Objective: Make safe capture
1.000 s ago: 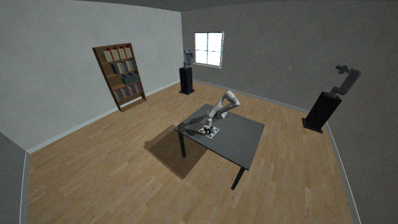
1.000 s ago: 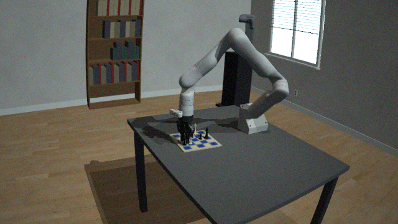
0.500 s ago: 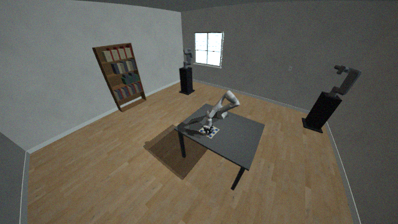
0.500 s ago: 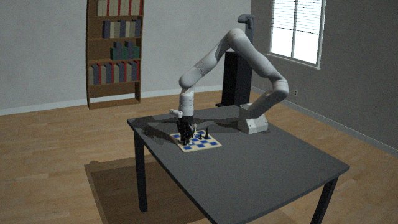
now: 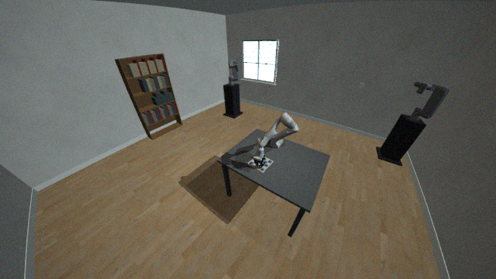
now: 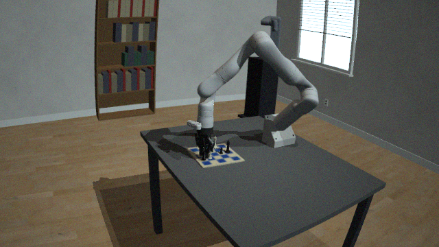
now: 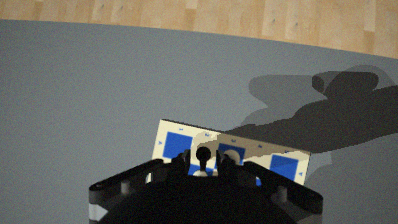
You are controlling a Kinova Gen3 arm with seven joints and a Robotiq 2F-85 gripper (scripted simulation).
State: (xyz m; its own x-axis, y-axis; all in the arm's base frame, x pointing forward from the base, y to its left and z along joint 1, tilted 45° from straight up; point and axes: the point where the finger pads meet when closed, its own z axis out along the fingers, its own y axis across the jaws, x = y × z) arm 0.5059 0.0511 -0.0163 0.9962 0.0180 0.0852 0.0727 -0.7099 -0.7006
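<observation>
A small chessboard (image 6: pixel 217 156) with cream and blue squares lies on the dark grey table; it also shows in the wrist view (image 7: pixel 227 150) and from the top view (image 5: pixel 260 163). My gripper (image 6: pixel 204 154) is down over the board's left part, pointing straight down. In the wrist view a black piece with a round head (image 7: pixel 203 153) stands between my two fingers, which are partly open on either side of it and do not press it. A pale piece base shows just under it. Two more black pieces (image 6: pixel 227 147) stand to the right of the gripper on the board.
The arm's base (image 6: pixel 278 135) is mounted on the table behind the board. The table edge runs close to the board's left side (image 6: pixel 161 151). A bookshelf (image 6: pixel 125 58) and a black pedestal (image 6: pixel 258 86) stand far off on the floor.
</observation>
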